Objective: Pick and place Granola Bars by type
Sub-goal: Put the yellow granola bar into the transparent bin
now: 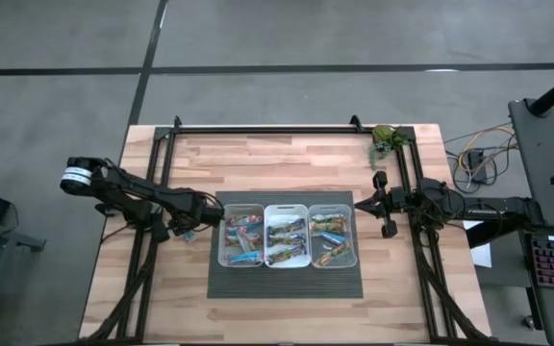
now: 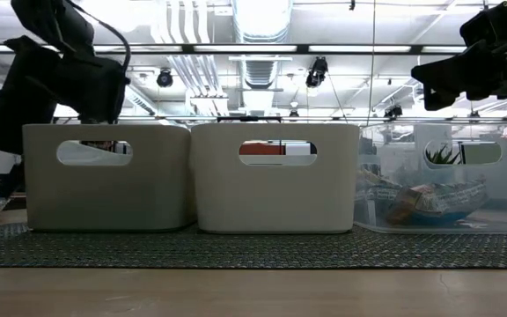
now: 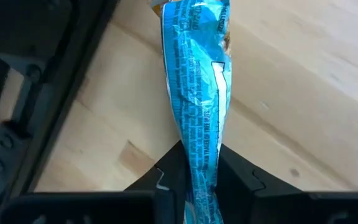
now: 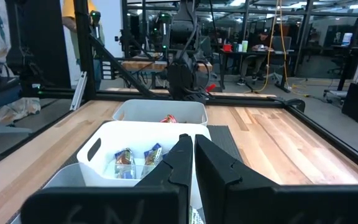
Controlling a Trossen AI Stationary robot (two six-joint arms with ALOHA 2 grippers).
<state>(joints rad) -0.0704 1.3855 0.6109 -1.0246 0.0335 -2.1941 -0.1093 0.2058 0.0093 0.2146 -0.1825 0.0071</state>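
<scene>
I am working my left gripper point(image 3: 199, 180) low over the bare wood just left of the dark mat point(image 1: 287, 284), and its fingers are pinching the near end of a blue-wrapped granola bar point(image 3: 197, 93), almost fully closed on the thin foil. The bar is stretching away from my fingers, its far end just above the wooden table point(image 1: 287, 154) or resting on it; I cannot tell which. I am gripping it by the end, I judge, because the crimped wrapper gives a thin edge to pinch.

The three bins point(image 1: 288, 235) are sitting side by side on the mat, each already holding several bars point(image 1: 243, 238), so the sorting looks well along. The left bin point(image 1: 225, 231) is standing just to the right of my left gripper, which is why I am working this side of the table with this arm.

I am keeping my right gripper point(image 1: 359, 203) closed and empty, hovering just right of the right bin point(image 1: 353, 231), clear of the bins so it does not get in the way.
</scene>
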